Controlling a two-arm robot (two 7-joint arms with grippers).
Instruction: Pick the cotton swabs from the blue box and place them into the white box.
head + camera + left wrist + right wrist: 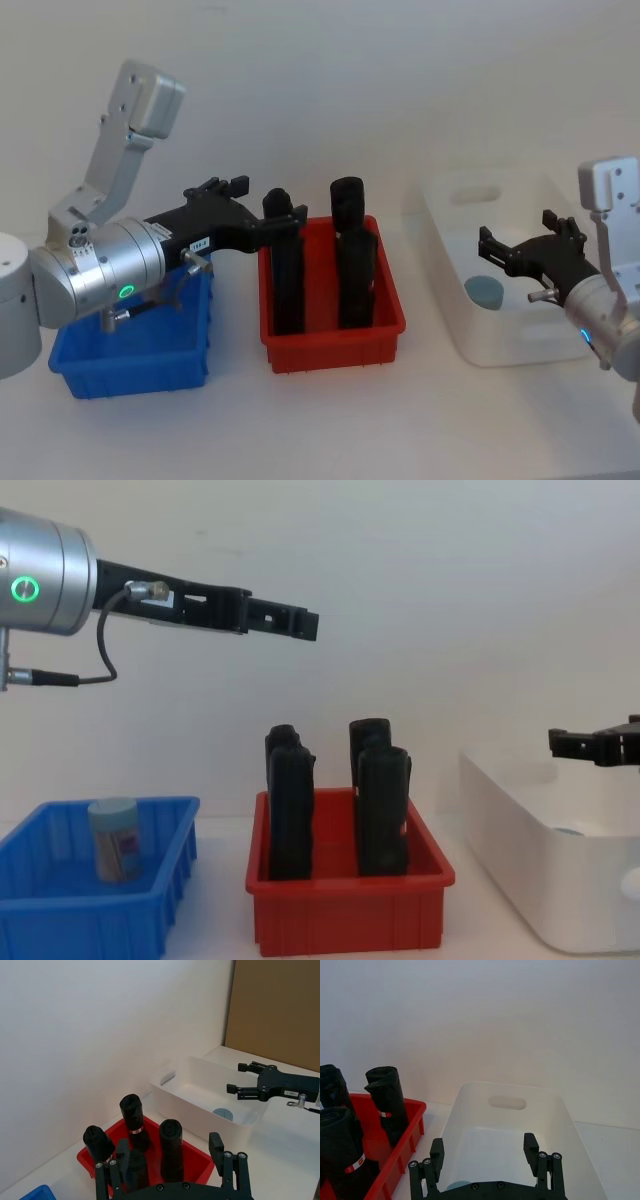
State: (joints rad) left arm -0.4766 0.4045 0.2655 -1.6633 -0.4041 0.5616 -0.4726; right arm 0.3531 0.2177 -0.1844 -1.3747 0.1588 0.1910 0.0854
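Cotton swabs jar [113, 838]: stood upright inside the blue box [60, 905], pale lid on top, small label on the side facing forward.

Blue box: sat on the table [330, 430] just left of the red bin [350, 915], separated from it by a narrow gap.

Second jar [485, 292]: sat on the floor of the white box [520, 340], at the end nearer the red bin, pale blue lid turned upward.

White box: sat on the table to the right of the red bin, not touching it.

Red bin: held four black rolls [349, 195] standing upright, set in two pairs; showed red-and-white label bands on some of them.

Left gripper [272, 200]: hung high above the left half of the red bin, well clear of the roll tops, pointed toward the right. Fingers [216, 1145] spread wide apart; gripped nothing.

Right gripper [515, 228]: hovered to the right of the red bin, over the white box and above its rim, pointed back toward the red bin. Fingers [530, 1142] spread wide apart; gripped nothing. Stood clear of the second jar's lid below.
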